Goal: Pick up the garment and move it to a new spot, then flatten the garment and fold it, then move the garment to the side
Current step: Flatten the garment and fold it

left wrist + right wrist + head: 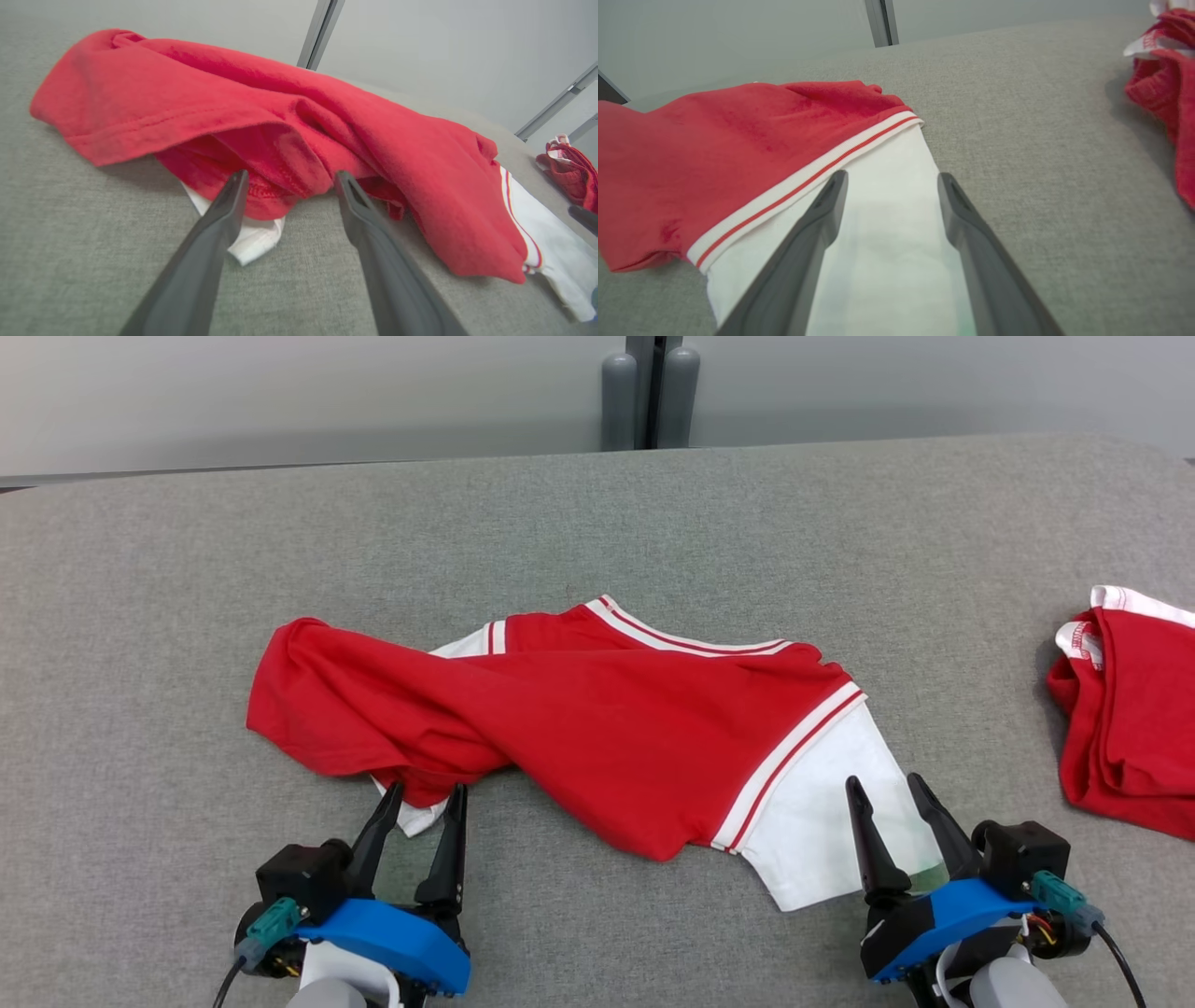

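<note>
left gripper [428, 790] low, spread (right gripper [883, 780] too)

Grey woven table surface [597, 523] spread across most of the frame, pale grey wall [280, 392] seen along the top, dark vertical post [652, 383] flanked by two grey cylinders [618, 401] at upper centre, everything lit softly and evenly

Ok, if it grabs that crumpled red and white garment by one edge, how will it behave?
Probably floppy: the red and white garment lies twisted in soft folds. Likely light too, thin cloth; it may drag on the grey fabric-covered table.
</note>
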Controlling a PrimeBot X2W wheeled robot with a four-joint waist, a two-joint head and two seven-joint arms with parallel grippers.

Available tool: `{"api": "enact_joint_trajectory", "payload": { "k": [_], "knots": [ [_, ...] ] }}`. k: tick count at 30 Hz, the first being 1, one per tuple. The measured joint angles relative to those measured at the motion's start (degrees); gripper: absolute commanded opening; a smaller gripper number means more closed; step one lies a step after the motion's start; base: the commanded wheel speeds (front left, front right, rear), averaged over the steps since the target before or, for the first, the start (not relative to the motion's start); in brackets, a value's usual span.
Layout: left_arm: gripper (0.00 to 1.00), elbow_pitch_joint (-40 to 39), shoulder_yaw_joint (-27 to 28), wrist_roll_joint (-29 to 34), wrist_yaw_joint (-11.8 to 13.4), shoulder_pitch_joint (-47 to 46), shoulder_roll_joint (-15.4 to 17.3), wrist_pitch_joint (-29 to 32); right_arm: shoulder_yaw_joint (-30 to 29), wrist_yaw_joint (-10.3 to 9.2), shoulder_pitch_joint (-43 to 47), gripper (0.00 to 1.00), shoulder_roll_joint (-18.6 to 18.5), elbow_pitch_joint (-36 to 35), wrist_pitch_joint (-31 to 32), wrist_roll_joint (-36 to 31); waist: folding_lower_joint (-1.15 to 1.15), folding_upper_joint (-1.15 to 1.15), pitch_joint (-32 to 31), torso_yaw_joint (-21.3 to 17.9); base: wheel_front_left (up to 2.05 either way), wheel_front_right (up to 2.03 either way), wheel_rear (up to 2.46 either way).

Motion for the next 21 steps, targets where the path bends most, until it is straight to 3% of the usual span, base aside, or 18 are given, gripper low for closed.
{"api": "enact_joint_trajectory", "payload": {
  "k": [12,13,15,16,18,21],
  "knots": [
    [0.98,2.26,2.59,-6.19,0.0,-2.01,-0.98,0.0,-0.1,0.0,0.2,1.0,-0.01,0.22,0.0,-0.44,0.0,0.0,0.3,-1.66,0.0,0.0,0.0],
    [0.89,2.74,3.12,-6.15,0.0,-2.18,-1.18,0.0,-0.07,0.0,0.21,1.0,-0.01,0.22,-0.01,-0.44,0.0,0.0,0.28,-1.76,0.0,0.0,0.0],
    [0.54,3.0,3.59,-6.03,0.0,-2.73,-1.24,0.0,-0.04,0.0,0.25,1.0,-0.01,0.22,-0.01,-0.43,0.0,0.0,0.28,-1.92,0.0,0.0,0.0],
    [0.45,2.98,3.65,-5.88,0.0,-2.87,-1.26,0.0,-0.04,0.0,0.27,1.0,-0.01,0.22,-0.01,-0.43,0.0,0.01,0.26,-1.95,0.0,0.0,0.0],
    [0.36,2.94,3.64,-5.52,0.0,-2.87,-1.4,0.0,-0.14,0.0,0.32,1.0,-0.01,0.22,-0.01,-0.37,0.0,0.01,0.21,-1.94,0.0,0.0,0.0],
    [0.08,2.41,3.1,-5.05,0.0,-2.81,-1.29,0.0,-0.59,0.0,0.7,1.0,-0.02,0.29,0.0,-0.35,0.0,0.01,-0.07,-1.47,0.0,0.0,0.0]
  ]
}}
